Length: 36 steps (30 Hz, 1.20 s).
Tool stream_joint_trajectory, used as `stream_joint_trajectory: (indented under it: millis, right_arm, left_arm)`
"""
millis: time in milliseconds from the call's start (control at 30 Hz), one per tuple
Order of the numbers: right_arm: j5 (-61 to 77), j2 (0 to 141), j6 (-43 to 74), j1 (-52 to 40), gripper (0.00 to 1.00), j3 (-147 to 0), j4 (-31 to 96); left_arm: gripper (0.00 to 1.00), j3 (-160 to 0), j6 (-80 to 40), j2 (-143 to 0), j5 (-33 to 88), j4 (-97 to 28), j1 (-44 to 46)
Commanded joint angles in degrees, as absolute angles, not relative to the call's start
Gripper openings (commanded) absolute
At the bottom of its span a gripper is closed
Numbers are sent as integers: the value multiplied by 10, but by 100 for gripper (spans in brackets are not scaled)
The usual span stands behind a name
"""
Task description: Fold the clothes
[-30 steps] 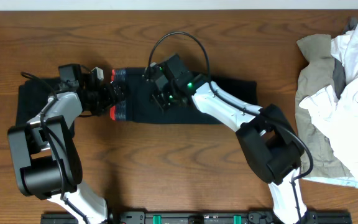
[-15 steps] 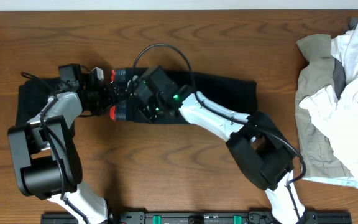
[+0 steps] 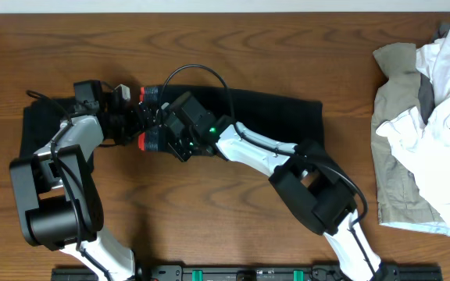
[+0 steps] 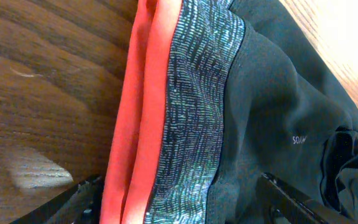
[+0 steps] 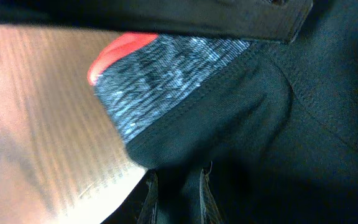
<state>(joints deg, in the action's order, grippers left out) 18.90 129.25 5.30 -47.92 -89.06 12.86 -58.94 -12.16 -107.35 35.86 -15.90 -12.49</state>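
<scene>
1. The trousers point(image 3: 264, 117) lie flat across the far middle of the table point(image 3: 233, 218), legs running to my right.
2. The waistband point(image 3: 151, 119) is the trousers' left end. It is grey with a red edge point(image 4: 140, 118), and that edge faces bare wood.
3. The left gripper point(image 3: 135, 119) sits at the waistband end, pointing along the trousers.
4. In the left wrist view its fingers point(image 4: 297, 200) stand wide apart. The waistband and red edge lie between them, so this hand is open and straddling the band. I cannot tell whether either finger touches the cloth.
5. The right gripper point(image 3: 167, 133) is on the trousers just beside the waistband, at its near corner, close to the left gripper.
6. In the right wrist view its fingers point(image 5: 146, 196) stand close together, with a tuck of dark cloth running into the gap. I read this hand as part open at the trousers, just below the grey band.
7. A black cloth point(image 3: 33, 129) lies at the left, partly under the left arm.
8. A pile point(image 3: 424, 133) of white and khaki garments lies at the right edge, well apart from both hands.
</scene>
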Motion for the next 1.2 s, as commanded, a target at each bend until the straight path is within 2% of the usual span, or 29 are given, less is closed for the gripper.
stream_joint_trajectory:
  millis: [0, 100, 367, 433, 533, 800, 867, 1167]
  right_arm:
    - [183, 1320, 69, -487, 22, -891, 120]
    - [182, 1328, 73, -489, 22, -891, 113]
    - [182, 1331, 88, -489, 22, -891, 111]
    - [182, 1331, 88, -489, 22, -891, 112]
    - [183, 1331, 88, -489, 22, -891, 112]
    - [183, 1331, 92, -489, 21, -891, 113]
    - [183, 1331, 92, -489, 21, -891, 113]
    - [192, 1329, 92, -489, 21, -891, 109]
  left_arm:
    - [80, -572, -123, -1097, 319, -173, -126]
    - [75, -572, -123, -1097, 319, -176, -126]
    - [42, -572, -123, -1097, 320, -177, -126]
    - [40, -572, -123, -1097, 320, -177, -126]
    - [30, -572, -123, -1097, 320, -177, -126]
    - [19, -572, -123, -1097, 320, -176, -126]
    - [7, -572, -123, -1097, 320, -177, -126]
    - [6, -573, -123, -1094, 320, -174, -126]
